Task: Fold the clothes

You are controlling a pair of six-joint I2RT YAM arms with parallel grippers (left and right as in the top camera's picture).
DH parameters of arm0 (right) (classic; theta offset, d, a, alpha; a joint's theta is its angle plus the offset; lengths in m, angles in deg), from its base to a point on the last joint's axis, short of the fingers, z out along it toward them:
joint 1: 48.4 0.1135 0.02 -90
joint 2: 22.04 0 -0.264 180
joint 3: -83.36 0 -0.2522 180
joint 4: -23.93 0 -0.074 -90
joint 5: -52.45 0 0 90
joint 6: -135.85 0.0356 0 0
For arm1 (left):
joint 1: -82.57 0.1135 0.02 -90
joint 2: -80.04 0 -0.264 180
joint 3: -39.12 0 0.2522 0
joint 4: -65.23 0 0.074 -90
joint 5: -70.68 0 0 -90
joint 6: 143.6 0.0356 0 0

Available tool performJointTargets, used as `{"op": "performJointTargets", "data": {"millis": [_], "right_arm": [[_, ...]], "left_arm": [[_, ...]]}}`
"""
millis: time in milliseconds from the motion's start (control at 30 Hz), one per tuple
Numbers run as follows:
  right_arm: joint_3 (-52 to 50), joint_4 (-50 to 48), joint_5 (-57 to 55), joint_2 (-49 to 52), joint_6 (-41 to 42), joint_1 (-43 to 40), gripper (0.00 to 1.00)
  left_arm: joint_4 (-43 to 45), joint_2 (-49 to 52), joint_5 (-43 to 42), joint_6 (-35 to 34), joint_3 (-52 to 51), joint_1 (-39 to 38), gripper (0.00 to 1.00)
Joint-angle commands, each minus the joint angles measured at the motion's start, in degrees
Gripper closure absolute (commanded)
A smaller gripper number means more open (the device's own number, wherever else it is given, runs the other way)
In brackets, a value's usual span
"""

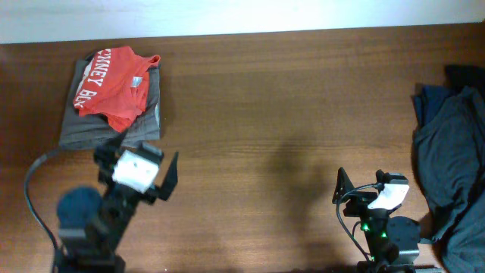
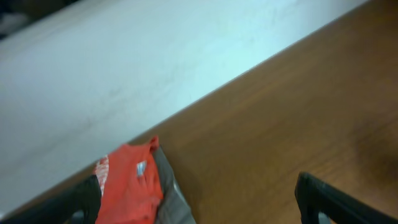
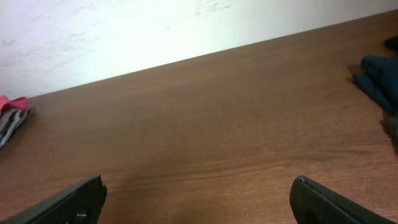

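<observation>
An orange-red T-shirt (image 1: 114,87) with white lettering lies folded on a folded grey-brown garment (image 1: 148,121) at the table's back left. Both show in the left wrist view, the T-shirt (image 2: 127,186) on the grey one (image 2: 174,202), and at the right wrist view's left edge (image 3: 12,106). A heap of dark blue-grey clothes (image 1: 455,152) lies at the right edge, partly showing in the right wrist view (image 3: 379,74). My left gripper (image 1: 148,155) is open and empty, just in front of the folded stack. My right gripper (image 1: 364,182) is open and empty, left of the dark heap.
The brown wooden table (image 1: 280,114) runs to a white wall (image 1: 227,15) at the back. A black cable (image 1: 38,189) loops beside the left arm.
</observation>
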Motion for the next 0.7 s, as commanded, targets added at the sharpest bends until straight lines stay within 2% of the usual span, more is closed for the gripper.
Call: {"op": "performJointTargets", "data": {"millis": [0,100,300,567,667], "right_arm": [[-0.3,0.1,0.3,-0.4,0.2,-0.4,0.01],[-0.3,0.1,0.3,-0.4,0.2,-0.4,0.01],[-0.3,0.1,0.3,-0.4,0.2,-0.4,0.01],[-0.3,0.1,0.3,-0.4,0.2,-0.4,0.01],[-0.3,0.1,0.3,-0.4,0.2,-0.4,0.01]], "left_arm": [[4.5,-11.6,0.2,0.4,-10.9,0.2,0.01],[6.6,-18.5,1.2,0.3,-16.7,0.3,0.01],[11.7,-31.6,4.9,-5.5,-28.3,0.3,0.01],[27.0,-32.3,6.2,-5.4,-41.7,0.6,0.01],[22.8,-32.2,6.2,-5.4,-41.5,0.6,0.01]]}}
